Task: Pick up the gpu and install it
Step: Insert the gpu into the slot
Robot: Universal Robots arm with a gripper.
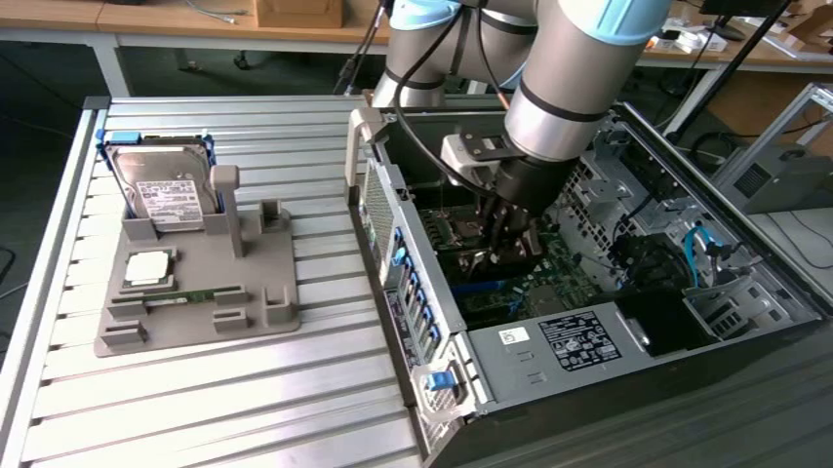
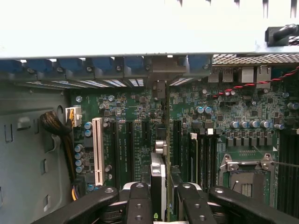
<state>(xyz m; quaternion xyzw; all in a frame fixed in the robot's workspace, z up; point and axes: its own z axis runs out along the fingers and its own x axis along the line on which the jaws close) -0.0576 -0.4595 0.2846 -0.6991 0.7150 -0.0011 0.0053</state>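
In the exterior view, the arm (image 1: 573,88) reached down into the open computer case (image 1: 430,292), which lay on its side on the slatted worktop (image 1: 195,400). The claw (image 1: 505,244) hung low inside the case, just above the green motherboard (image 1: 528,292). What it gripped was too dark to make out from there. Well away from the claw, outside the case toward the exterior view's left, a grey tray (image 1: 267,307) sat on the worktop. A silver hard drive (image 1: 167,195) stood upright at the tray's far end. A square processor chip (image 1: 147,265) and a slim green memory stick (image 1: 195,294) lay flat nearer its middle.

In the wrist view, the claw (image 2: 161,198) was drawn narrow. Its black fingers (image 2: 139,200) pressed from either side on the gpu (image 2: 159,175), a thin card seen edge-on and held upright between them. The card ran straight ahead of the claw over the board's (image 2: 140,116) rows of dark slots. Whether its edge had reached a slot could not be told. A long white slot (image 2: 97,149) lay off to one side of the claw, and the metal processor socket (image 2: 245,179) lay off to the other.
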